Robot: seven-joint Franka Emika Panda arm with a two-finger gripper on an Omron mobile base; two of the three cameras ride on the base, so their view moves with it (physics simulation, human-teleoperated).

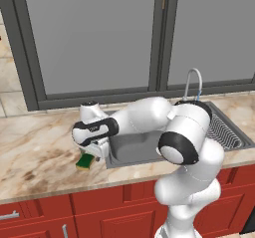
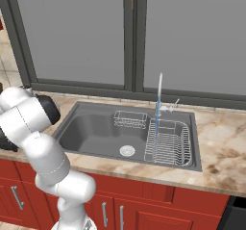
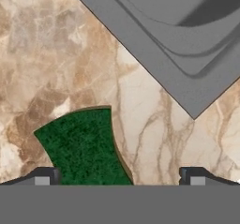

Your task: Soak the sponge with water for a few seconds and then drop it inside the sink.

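The sponge (image 3: 82, 145), dark green on top with a yellow edge, lies flat on the marble counter just left of the sink (image 2: 96, 133). From the left base view, the sponge (image 1: 85, 161) sits by the sink's (image 1: 132, 150) front left corner. My gripper (image 1: 95, 150) hangs right above it, pointing down. In the hand view the gripper (image 3: 119, 177) is open, and the sponge lies between the fingertips (image 3: 44, 176), nearer the left one and untouched. A thin pale-blue stream of water (image 2: 157, 113) falls from the faucet (image 1: 191, 82).
The sink's rim corner (image 3: 187, 78) lies close to the sponge. A ribbed wire dish rack (image 2: 168, 142) fills the sink's right part, with a small wire basket (image 2: 130, 119) at the back and a round drain (image 2: 127, 150). Windows stand behind the counter (image 1: 35, 142).
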